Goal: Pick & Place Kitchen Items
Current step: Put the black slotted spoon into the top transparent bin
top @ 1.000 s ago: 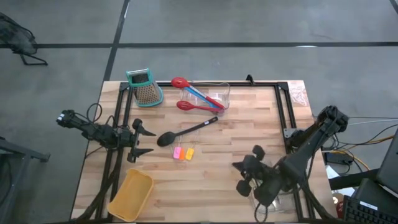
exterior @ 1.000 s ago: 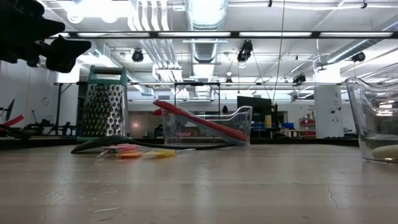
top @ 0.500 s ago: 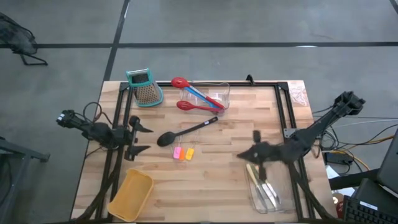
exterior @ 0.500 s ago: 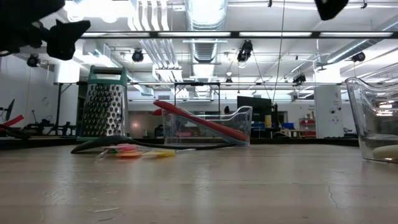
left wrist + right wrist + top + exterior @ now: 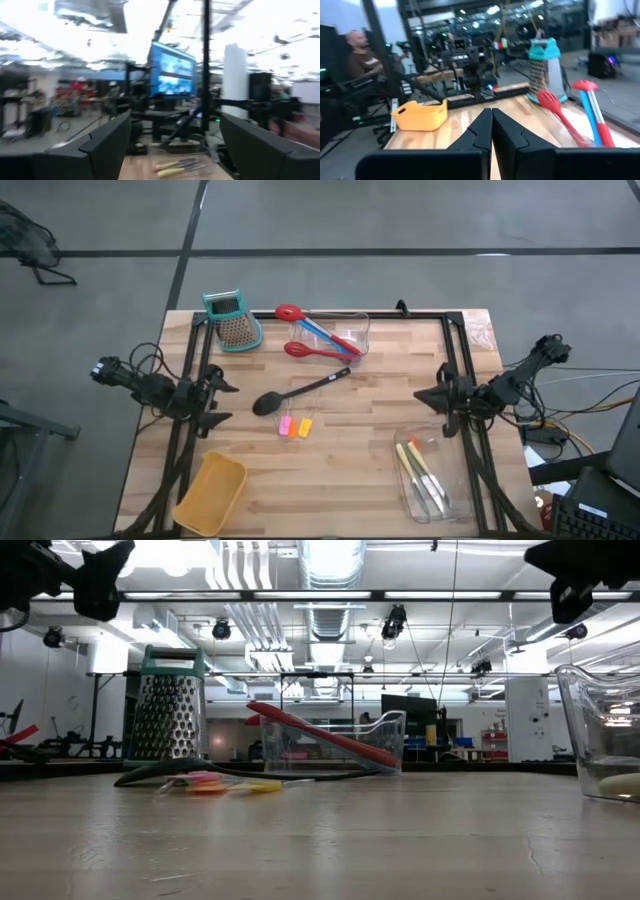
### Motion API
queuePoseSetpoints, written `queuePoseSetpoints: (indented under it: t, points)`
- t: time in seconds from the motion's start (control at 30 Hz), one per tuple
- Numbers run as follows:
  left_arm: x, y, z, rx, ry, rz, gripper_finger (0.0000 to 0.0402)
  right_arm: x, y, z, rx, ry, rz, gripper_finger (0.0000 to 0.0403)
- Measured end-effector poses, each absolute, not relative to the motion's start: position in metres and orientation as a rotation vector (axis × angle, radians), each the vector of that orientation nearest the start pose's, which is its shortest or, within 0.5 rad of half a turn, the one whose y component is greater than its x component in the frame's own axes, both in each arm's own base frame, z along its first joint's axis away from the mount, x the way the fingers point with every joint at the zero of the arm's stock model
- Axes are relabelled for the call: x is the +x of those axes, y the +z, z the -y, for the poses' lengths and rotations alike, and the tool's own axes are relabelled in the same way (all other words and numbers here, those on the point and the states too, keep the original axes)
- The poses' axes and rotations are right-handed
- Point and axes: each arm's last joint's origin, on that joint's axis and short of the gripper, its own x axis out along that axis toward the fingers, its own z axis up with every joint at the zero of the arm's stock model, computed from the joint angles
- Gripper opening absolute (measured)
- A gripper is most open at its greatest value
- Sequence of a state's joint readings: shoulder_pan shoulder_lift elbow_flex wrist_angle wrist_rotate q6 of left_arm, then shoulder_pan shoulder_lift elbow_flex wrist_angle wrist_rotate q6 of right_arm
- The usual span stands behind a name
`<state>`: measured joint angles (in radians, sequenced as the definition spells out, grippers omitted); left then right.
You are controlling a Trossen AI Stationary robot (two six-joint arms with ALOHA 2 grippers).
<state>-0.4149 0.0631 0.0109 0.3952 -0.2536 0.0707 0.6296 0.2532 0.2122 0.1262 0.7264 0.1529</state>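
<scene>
Your right gripper point(image 5: 425, 396) is at the table's right edge, jaws closed on nothing; just beside it, the clear bin point(image 5: 428, 480) holds yellow-handled tools point(image 5: 417, 471). Your left gripper point(image 5: 219, 402) is at the left edge, jaws wide open and empty. The black ladle point(image 5: 298, 391) and small pink and orange pieces point(image 5: 295, 426) lie between them, nearer the left. Farther back, red spoons point(image 5: 318, 350) rest in another clear bin point(image 5: 352, 330), beside the grater point(image 5: 233, 321).

Colours we log on the pale wood-striped surface point(image 5: 350, 450)

We list: black ladle point(image 5: 300, 391), red spoons point(image 5: 318, 350), pink and orange pieces point(image 5: 295, 426), teal-topped grater point(image 5: 234, 321), yellow bin point(image 5: 211, 494).
</scene>
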Motion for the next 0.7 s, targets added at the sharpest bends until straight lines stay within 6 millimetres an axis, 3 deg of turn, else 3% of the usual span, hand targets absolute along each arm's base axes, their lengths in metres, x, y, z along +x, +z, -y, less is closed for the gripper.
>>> queuePoseSetpoints:
  t: [0.27, 0.43, 0.7]
  points:
    - [0.095, 0.196, 0.036, -0.025, -0.211, 0.289, 0.0312, 0.077, 0.198, -0.038, 0.127, 0.102, 0.027, 0.0008]
    - [0.101, 0.195, 0.037, -0.047, -0.157, 0.268, 0.0312, 0.079, 0.181, -0.038, 0.089, 0.069, -0.075, 0.0008]
    - [0.113, 0.182, 0.038, -0.197, -0.032, 0.121, 0.0312, 0.082, 0.171, -0.040, 0.137, 0.073, -0.115, 0.0009]
